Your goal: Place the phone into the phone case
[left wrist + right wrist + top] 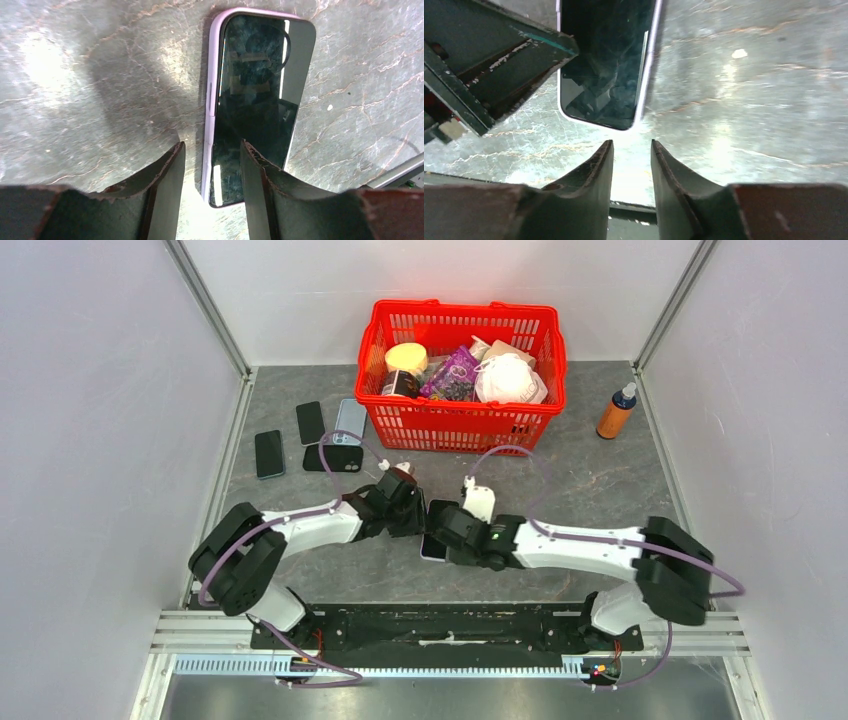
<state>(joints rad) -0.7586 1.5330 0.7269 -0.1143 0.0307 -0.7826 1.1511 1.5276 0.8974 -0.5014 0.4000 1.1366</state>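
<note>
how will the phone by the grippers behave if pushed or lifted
Probably stiff: the phone lies flat and straight. Its glossy screen shows reflections, so likely slippery to pinch. Flat on the smooth table, it should slide, not roll.

Glossy phone (255,100), smooth plastic case (214,60), stone-look table (100,100).

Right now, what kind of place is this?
Probably a robot test booth, not a home. A left arm and a right arm are bolted to a metal rail, plain white walls box in the grey table, and several phones lie laid out.
</note>
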